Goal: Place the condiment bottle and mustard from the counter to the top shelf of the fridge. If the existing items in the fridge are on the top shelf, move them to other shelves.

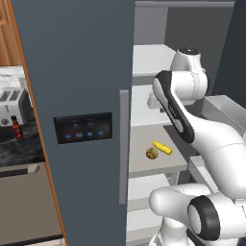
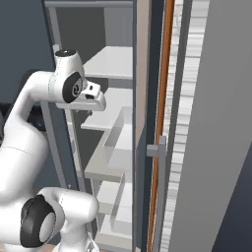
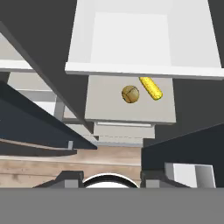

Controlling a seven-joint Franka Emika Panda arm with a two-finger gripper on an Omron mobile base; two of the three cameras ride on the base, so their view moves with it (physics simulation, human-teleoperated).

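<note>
inside the open fridge (image 1: 81,72), the gripper (image 3: 111,177) hangs above the shelves, pointing down, open and holding nothing. directly below it sits a pale grey shelf (image 3: 131,48), bare. past that shelf's front edge, on the next board down, lie the existing items: a tan-brown ball (image 3: 130,94) and, just beside it, a small yellow elongated food item (image 3: 151,88), apart from each other. from the left base view the ball (image 1: 152,153) and the yellow item (image 1: 162,147) rest near the front of a middle shelf, well below the top shelf (image 1: 151,57), so it looks as if they need no moving. far off to the gripper's side, outside the door, the condiment bottle (image 1: 17,128) stands upright on the black marble counter (image 1: 19,149), next to a toaster (image 1: 12,103). the mustard cannot be made out. judging by this, the arm is poised away from both bottles and the fetching is not yet begun.
</note>
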